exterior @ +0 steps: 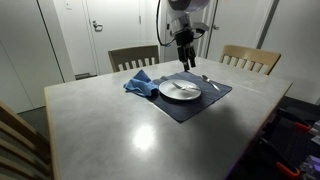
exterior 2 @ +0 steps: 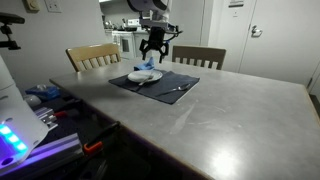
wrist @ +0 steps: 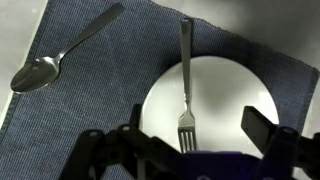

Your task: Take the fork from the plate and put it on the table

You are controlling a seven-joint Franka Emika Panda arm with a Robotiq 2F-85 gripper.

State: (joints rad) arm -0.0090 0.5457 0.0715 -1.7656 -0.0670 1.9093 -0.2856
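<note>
A silver fork [wrist: 185, 82] lies on the white plate [wrist: 225, 95], tines toward me and handle reaching past the far rim onto the dark blue placemat [wrist: 100, 95]. In the wrist view my gripper [wrist: 195, 128] is open and empty, hovering above the plate with the fork's tines between its fingers. In both exterior views the gripper [exterior: 185, 62] [exterior 2: 152, 57] hangs above the plate [exterior: 180, 90] [exterior 2: 140, 76]. The fork is small but visible there.
A silver spoon [wrist: 62, 52] lies on the placemat beside the plate. A crumpled blue cloth [exterior: 140, 84] sits next to the plate. The grey table [exterior: 120, 125] has wooden chairs [exterior: 132, 57] [exterior: 250, 58] at its far side.
</note>
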